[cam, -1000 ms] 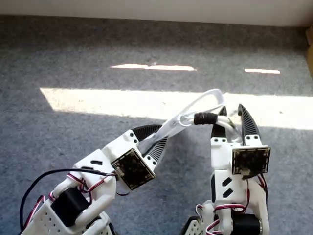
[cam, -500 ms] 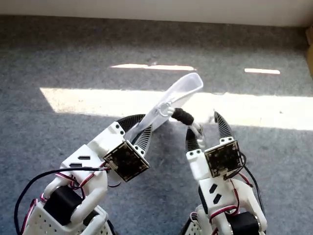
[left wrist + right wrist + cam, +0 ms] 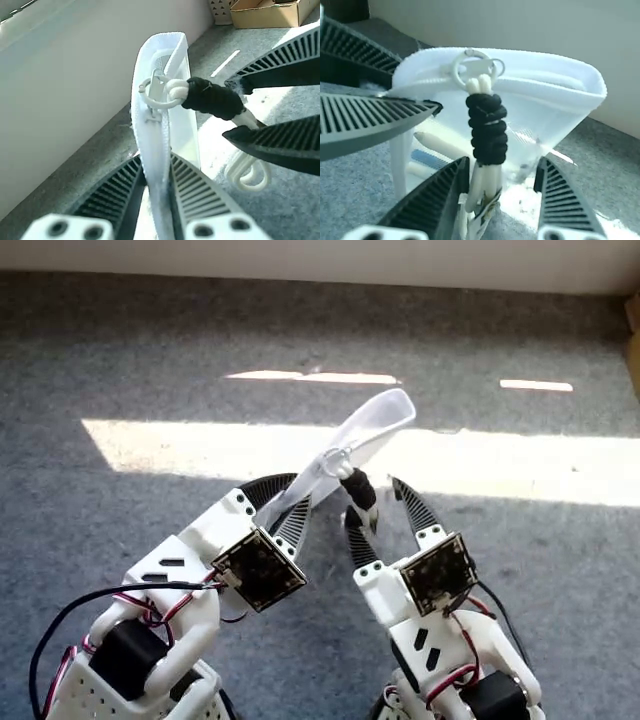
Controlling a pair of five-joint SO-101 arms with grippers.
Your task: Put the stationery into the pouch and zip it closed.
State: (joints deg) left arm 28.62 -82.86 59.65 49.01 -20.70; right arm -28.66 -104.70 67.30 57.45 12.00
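While the high view shows the pouch (image 3: 375, 420) edge-on above the worktop (image 3: 120, 340), the right wrist view reveals a pen (image 3: 440, 144) inside its translucent white wall; the left hand (image 3: 157, 167) clamps its edge, and the right hand (image 3: 502, 165) gapes around the pull cord (image 3: 487, 127).

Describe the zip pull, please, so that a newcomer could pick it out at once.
On the grey surface, two arms meet at a white pouch that the left gripper holds up. From its top ring hangs the zip pull, inside the open right gripper. Its black knotted wrap stands out against the white pouch.
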